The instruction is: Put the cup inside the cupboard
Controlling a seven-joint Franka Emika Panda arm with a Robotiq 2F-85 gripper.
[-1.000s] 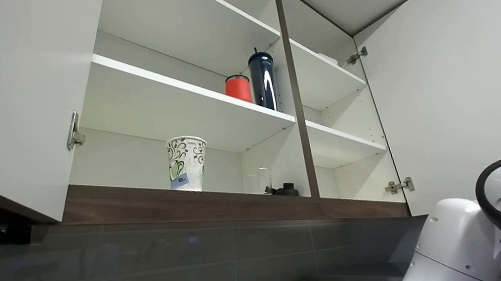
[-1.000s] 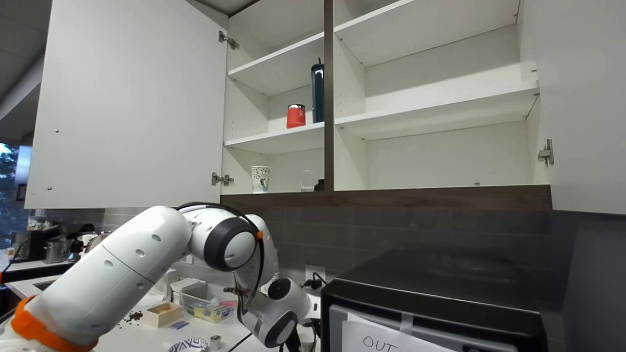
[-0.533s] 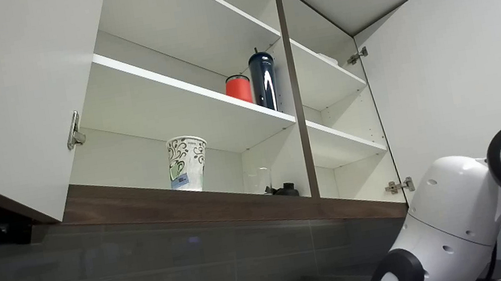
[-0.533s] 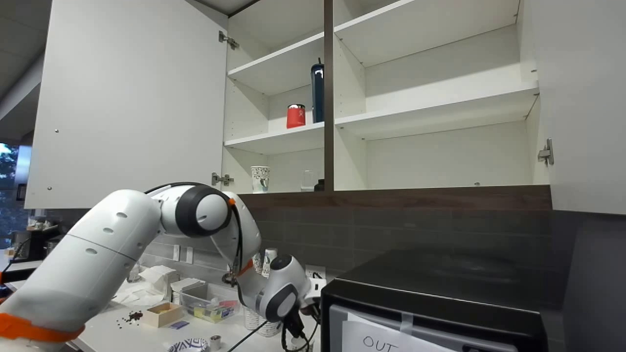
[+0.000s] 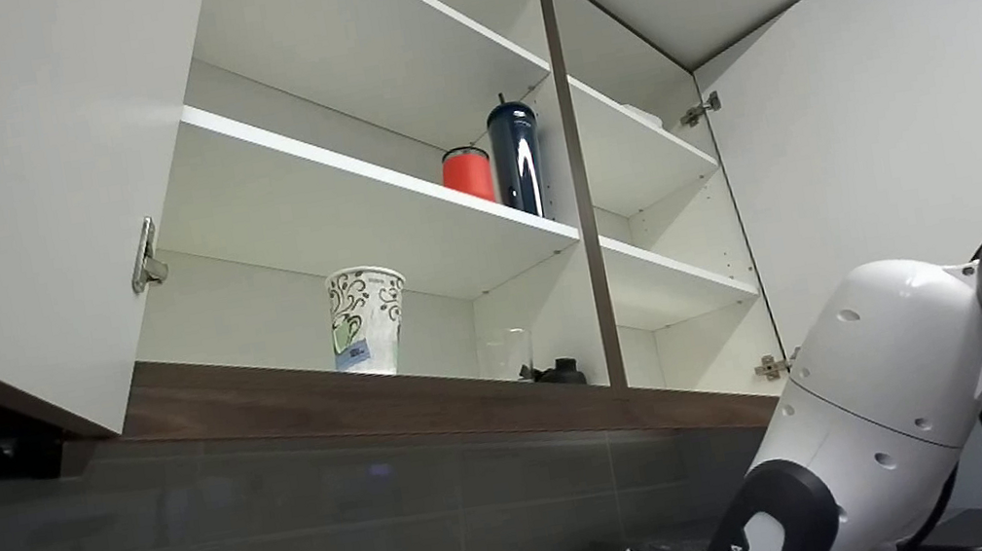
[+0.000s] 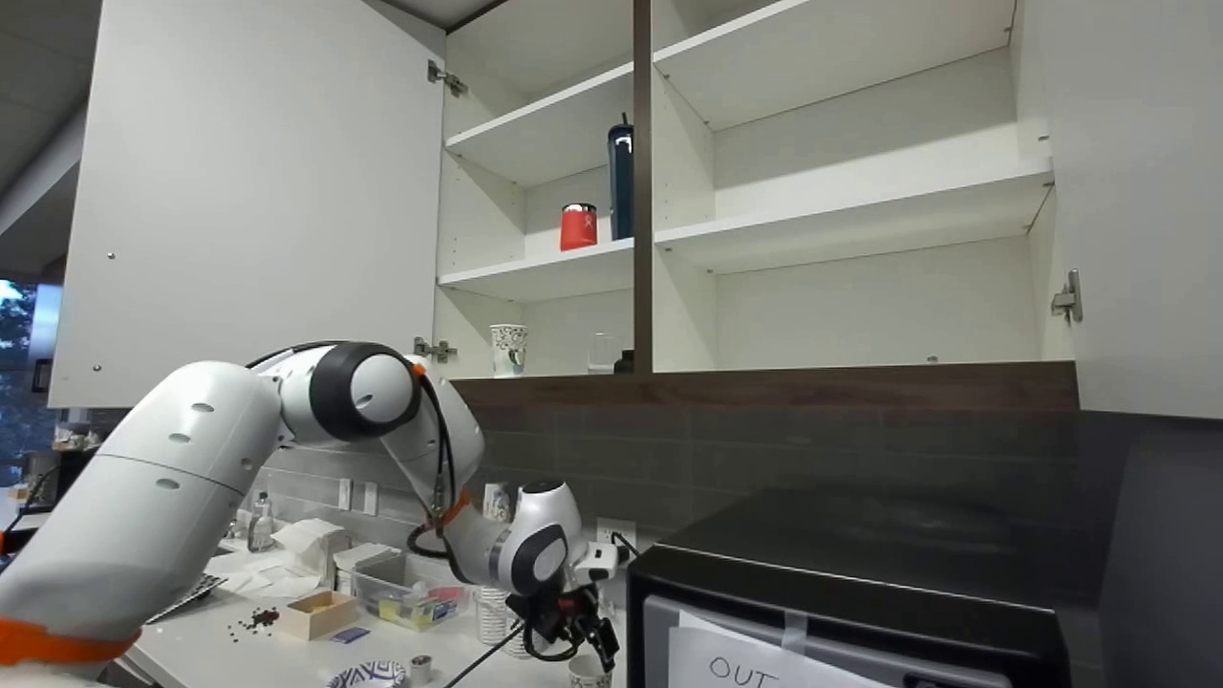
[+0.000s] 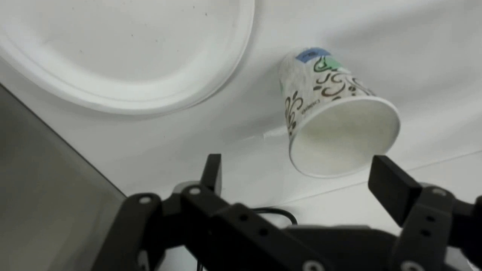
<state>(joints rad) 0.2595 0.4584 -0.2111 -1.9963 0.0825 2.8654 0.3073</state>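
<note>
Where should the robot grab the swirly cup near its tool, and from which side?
Probably pinch the cup by its outer wall just below the rim, coming down from above. It stands upright, its round mouth up, and the tool points down near it, fingers apart, so one could go on each side. Squeeze gently: it looks papery.

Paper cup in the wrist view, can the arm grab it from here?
Probably yes: the gripper is open and nothing visible lies between it and the cup, though the cup sits off-centre.
</note>
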